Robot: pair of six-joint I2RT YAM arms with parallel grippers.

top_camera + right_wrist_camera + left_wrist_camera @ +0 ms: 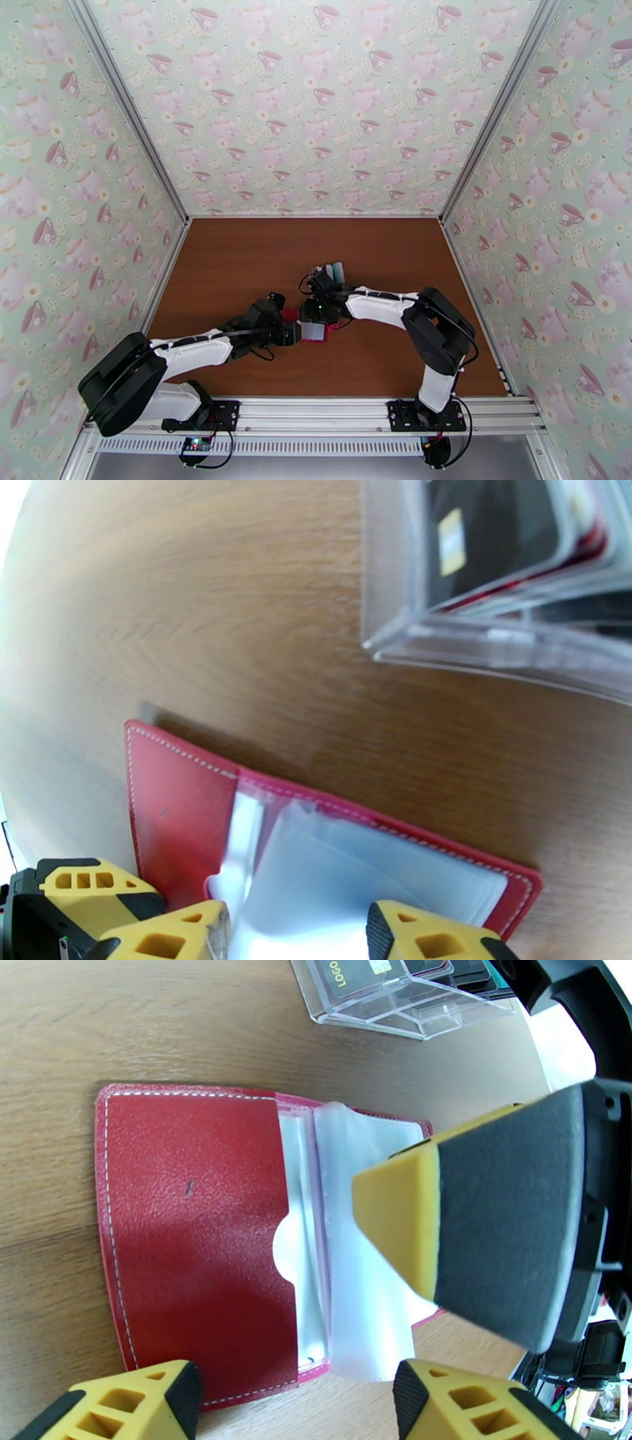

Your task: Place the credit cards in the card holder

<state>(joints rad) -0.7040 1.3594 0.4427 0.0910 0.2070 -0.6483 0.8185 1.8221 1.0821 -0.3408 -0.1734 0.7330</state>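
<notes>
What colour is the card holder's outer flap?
Red card holder, white edge stitching; best in the left wrist view.

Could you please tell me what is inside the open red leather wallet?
Translucent plastic sleeves, seemingly empty, lie inside the red leather wallet. The right gripper hides part of them.

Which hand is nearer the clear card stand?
Right. The right hand is over the open red wallet's sleeves, on the clear stand's side; the left hand hovers at the wallet's opposite edge.

One red card holder (pixel 197 1236), one clear stand (pixel 411 1007), at least two cards (pixel 490 535)
</notes>
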